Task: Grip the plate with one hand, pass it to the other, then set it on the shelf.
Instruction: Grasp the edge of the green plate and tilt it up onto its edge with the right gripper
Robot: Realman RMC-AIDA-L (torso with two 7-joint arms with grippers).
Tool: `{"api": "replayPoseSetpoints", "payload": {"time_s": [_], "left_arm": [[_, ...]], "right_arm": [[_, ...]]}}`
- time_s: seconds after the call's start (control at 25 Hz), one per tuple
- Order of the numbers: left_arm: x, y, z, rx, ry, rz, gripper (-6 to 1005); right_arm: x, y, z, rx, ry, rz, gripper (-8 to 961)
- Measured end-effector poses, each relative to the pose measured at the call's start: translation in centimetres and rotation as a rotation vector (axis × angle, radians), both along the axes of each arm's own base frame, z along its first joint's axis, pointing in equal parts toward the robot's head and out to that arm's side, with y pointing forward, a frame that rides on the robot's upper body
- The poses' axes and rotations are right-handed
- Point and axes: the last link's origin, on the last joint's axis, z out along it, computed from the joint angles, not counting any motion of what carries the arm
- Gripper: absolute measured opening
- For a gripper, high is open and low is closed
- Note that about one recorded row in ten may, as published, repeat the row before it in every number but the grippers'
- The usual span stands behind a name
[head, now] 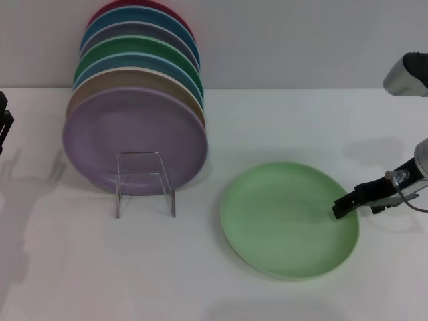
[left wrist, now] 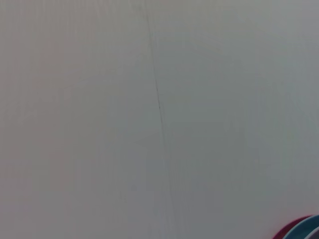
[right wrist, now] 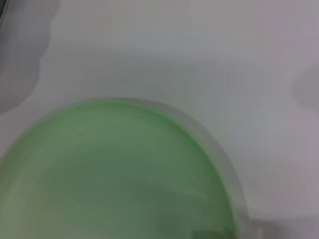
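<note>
Nearest the camera, the plate (head: 287, 217) lies flat on the white worktop (head: 200, 281), right of centre and well apart from the shelf (head: 144, 182). The right gripper (head: 342, 207) reaches in from the right, its dark tip over the plate's right rim; whether the jaws are closed on the rim or only set around it, I cannot tell. The right wrist view shows the plate (right wrist: 114, 174) close beneath, resting on the worktop.

The left gripper (head: 4, 124) sits at the far left edge, barely in view, its jaws not readable.

The shelf holds a stack of upright plates (head: 137, 100), a lavender one (head: 134, 137) in front.

By my judgement the task is at its start: no lift, no handover, and no placing on the shelf has been done.
</note>
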Motion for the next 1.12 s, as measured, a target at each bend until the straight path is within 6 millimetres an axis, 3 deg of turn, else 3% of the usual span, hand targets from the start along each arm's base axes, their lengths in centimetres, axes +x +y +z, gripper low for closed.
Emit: {"api": "replayPoseSetpoints", "payload": {"time_s": [0.84, 1.12], "left_arm": [[0.06, 0.18, -0.03, -0.002, 0.002, 0.001, 797], [0.08, 0.18, -0.08, -0.004, 0.002, 0.001, 796]], "right_arm": [[-0.15, 0.51, -0.73, -0.009, -0.01, 0.007, 810], [-0.63, 0.79, -0.72, -0.014, -0.013, 0.019, 583]]}}
